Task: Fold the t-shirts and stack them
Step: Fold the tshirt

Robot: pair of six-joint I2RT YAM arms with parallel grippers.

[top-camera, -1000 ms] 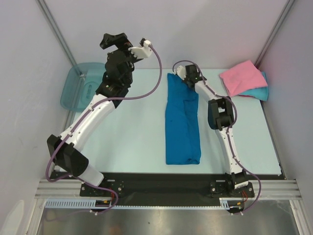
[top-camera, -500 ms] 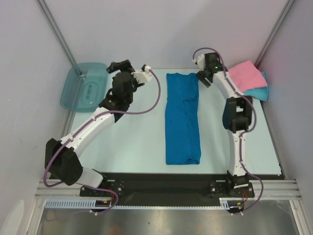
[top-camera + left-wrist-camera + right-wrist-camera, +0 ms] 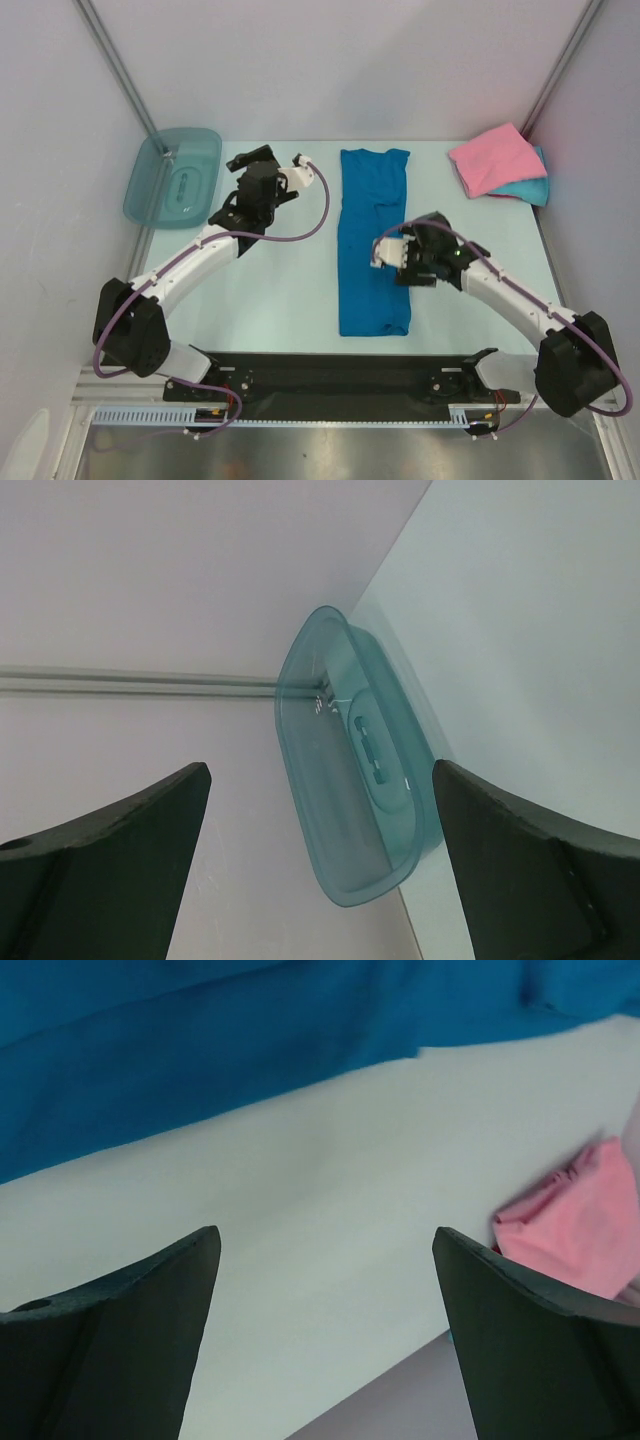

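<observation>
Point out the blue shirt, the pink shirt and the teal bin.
blue shirt (image 3: 372, 190), top view, upper half.
pink shirt (image 3: 495, 158), top view, middle of the fold.
teal bin (image 3: 145, 180), top view, left wall.

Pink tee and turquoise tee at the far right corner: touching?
Touching. The top view shows the folded pink t-shirt lying directly on the turquoise t-shirt, which shows only along the pink one's right and near edges.

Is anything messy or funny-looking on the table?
Nothing looks spilled or torn. The pink t-shirt sits crooked on the turquoise t-shirt in the far right corner, so turquoise peeks out along one side. The deep blue t-shirt lies apart as a long strip in the middle.
</observation>
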